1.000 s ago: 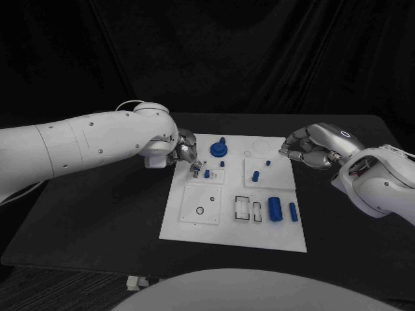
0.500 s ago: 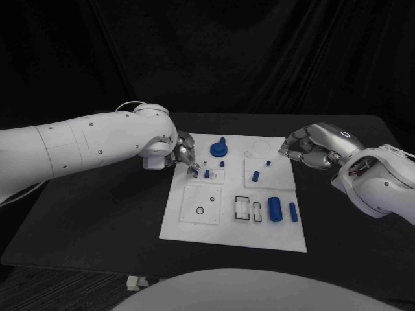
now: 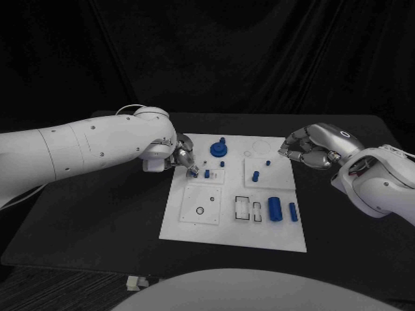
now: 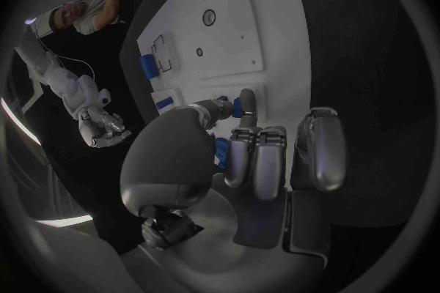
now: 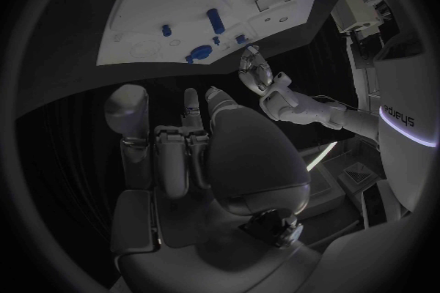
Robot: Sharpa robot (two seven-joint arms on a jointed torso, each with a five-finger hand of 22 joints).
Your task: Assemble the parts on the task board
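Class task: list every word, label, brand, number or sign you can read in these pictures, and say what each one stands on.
"sharpa": on the robot's white body, beside a glowing strip, seen upside down in the right wrist view.
No readable marking shows on the task board, its blue parts, the left hand or the right hand.

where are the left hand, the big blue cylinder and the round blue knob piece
left hand (image 3: 183,155), head view, on its fingers at the board's edge
big blue cylinder (image 3: 275,208), head view, on its middle
round blue knob piece (image 3: 219,149), head view, on its wide disc
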